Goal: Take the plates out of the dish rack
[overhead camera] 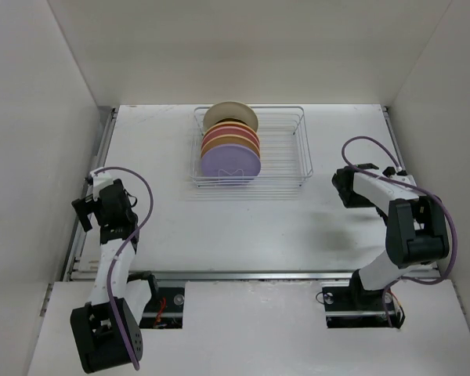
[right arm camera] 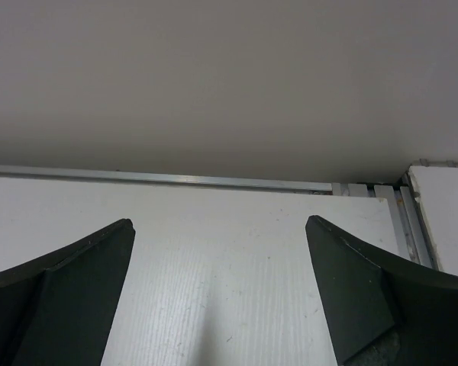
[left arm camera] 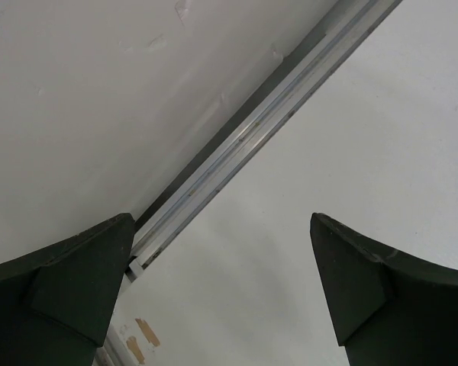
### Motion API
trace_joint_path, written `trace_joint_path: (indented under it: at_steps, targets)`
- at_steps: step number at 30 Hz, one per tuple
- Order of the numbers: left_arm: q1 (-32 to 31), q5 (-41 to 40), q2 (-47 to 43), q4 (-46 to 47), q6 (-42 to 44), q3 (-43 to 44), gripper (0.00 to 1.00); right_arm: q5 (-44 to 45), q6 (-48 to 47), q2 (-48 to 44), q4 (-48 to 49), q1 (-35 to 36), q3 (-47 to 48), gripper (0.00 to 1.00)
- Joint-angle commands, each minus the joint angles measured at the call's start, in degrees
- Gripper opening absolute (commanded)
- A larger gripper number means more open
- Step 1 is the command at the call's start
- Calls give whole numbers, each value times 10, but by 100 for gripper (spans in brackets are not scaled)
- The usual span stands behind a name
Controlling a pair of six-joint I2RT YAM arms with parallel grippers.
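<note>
Your table [overhead camera: 243, 227] looks smooth, so the dish rack [overhead camera: 286, 153] on it may slide or lift if a plate snags its wires. The plates [overhead camera: 230, 160] stand on edge, packed close in the rack's left half, and fingers wedging in could tip a neighbour. The left gripper [left arm camera: 220, 229] and right gripper [right arm camera: 220, 229], both spread and holding nothing, sit well apart from the rack, one on either side.
</note>
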Motion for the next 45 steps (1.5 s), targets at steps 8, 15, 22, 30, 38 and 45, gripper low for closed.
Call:
trace_joint_path:
  at_steps: [8,15,22,30,38,45]
  targets:
    - [-2,225,2,-148,119,162,100,134,-158,-5,-29,35,167,100]
    - [-2,558,107,-465,179,536,100,81,-327,-15,-29,162,397,100]
    - [-8,794,382,-838,214,959,100,-135,-858,57,240,297,498,100]
    - [-77,808,470,-882,191,1024,100,-785,-1080,-179,646,290,271,100]
    - [-77,837,427,-773,177,1019,100,-973,-1182,-44,538,290,354,89]
    - [-95,775,450,-693,169,949,100,-950,-1187,15,541,290,366,70]
